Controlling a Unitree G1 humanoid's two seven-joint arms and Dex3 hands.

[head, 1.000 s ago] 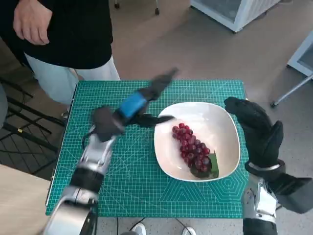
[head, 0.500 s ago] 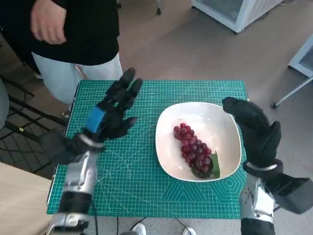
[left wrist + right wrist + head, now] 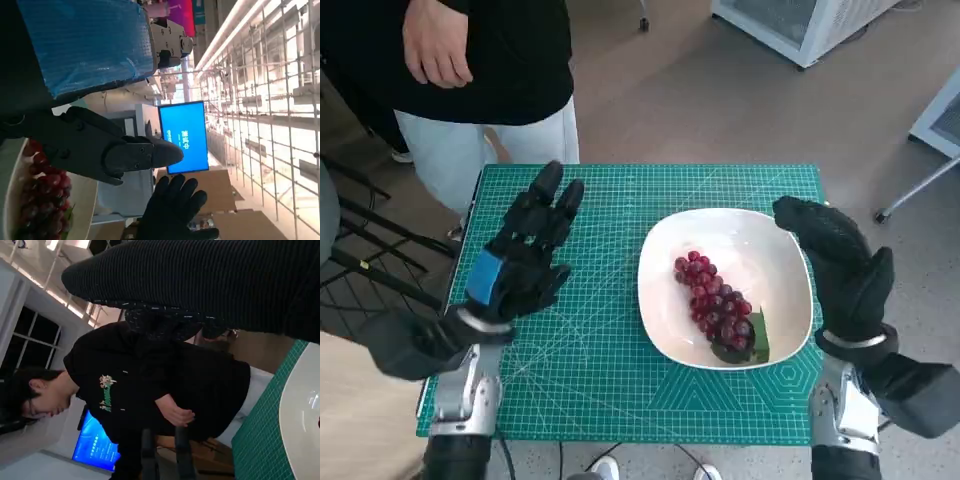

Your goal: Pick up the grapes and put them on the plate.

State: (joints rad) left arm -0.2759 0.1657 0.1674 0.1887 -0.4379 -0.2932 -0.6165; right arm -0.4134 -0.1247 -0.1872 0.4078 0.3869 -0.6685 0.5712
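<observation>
Table: green gridded cutting mat (image 3: 620,370) covering the small tabletop, bearing the plate.
Person: black top and pale trousers (image 3: 490,90), standing at the mat's far left corner, one bare hand held at the belly (also seen in the right wrist view (image 3: 150,385)).
Plate: white rounded-square ceramic plate (image 3: 760,250) on the mat's right half, its rim just beside the gloved hand.
Left hand: black hand with blue tape over its back (image 3: 520,265), raised above the mat's left half, fingers (image 3: 552,200) spread apart and holding nothing, well apart from the plate.
Right hand: black knitted-glove hand (image 3: 840,265) at the plate's right rim, fingers loosely extended and empty; touching the rim or not, impossible to tell.
Grapes: bunch of dark red grapes with a green leaf (image 3: 712,303), lying on the plate, left of centre (leaf end toward the robot), also visible in the left wrist view (image 3: 40,200).
</observation>
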